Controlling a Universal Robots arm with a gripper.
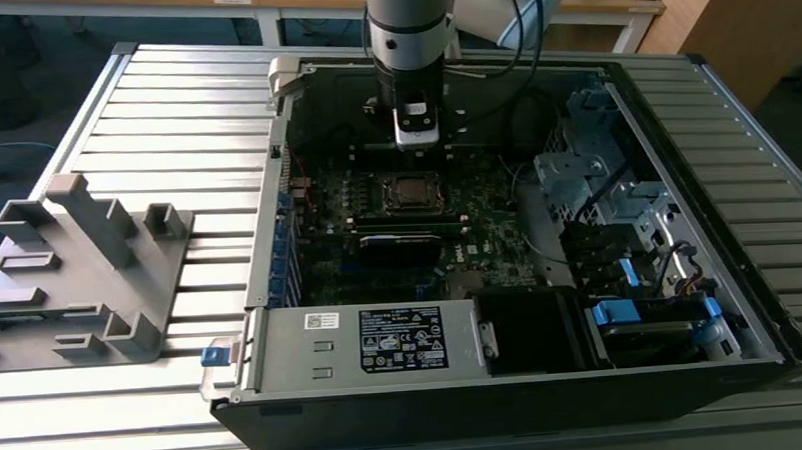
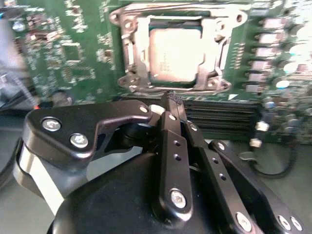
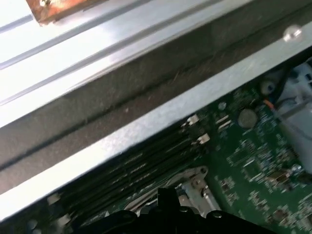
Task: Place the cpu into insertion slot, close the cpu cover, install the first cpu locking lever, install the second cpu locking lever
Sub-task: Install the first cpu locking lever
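We see the cpu [image 2: 173,53], silvery-brown and flat, seated in the insertion slot [image 2: 171,18]; the cpu cover [image 2: 130,54] seems to lie closed around it.

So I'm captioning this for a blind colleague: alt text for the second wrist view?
The cpu sits in the insertion slot on a green motherboard, framed by the silvery cpu cover. The black gripper, fingers together, points at the socket's near edge.

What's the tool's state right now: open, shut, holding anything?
Tool: shut, fingers together, holding nothing, hovering beside the cpu cover, which lies closed over the cpu in the insertion slot.
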